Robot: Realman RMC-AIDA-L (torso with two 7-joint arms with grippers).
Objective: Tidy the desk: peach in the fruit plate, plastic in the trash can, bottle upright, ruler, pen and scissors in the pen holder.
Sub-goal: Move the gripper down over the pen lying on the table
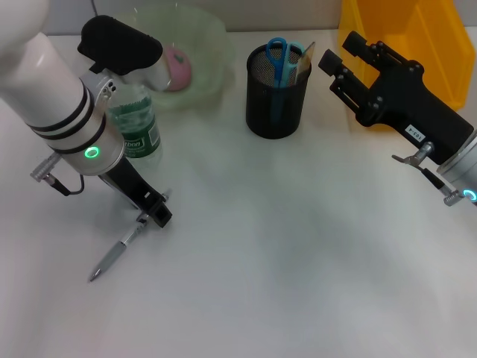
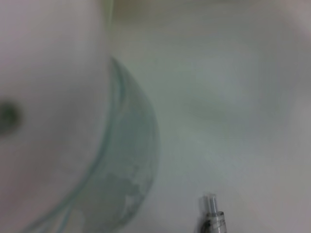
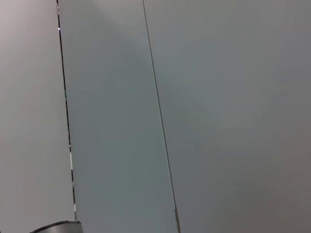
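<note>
The desk [image 1: 298, 261] was plain white. At upper left, the fruit plate [image 1: 205, 45] was translucent pale green and held a pink peach [image 1: 177, 67]. The bottle [image 1: 134, 127] was clear with a green-and-white label. The pen holder [image 1: 277, 93] was black mesh, containing blue-handled scissors [image 1: 277, 52]. The trash can [image 1: 432, 37] at upper right was yellow. The pen [image 1: 115, 255] was grey.
</note>
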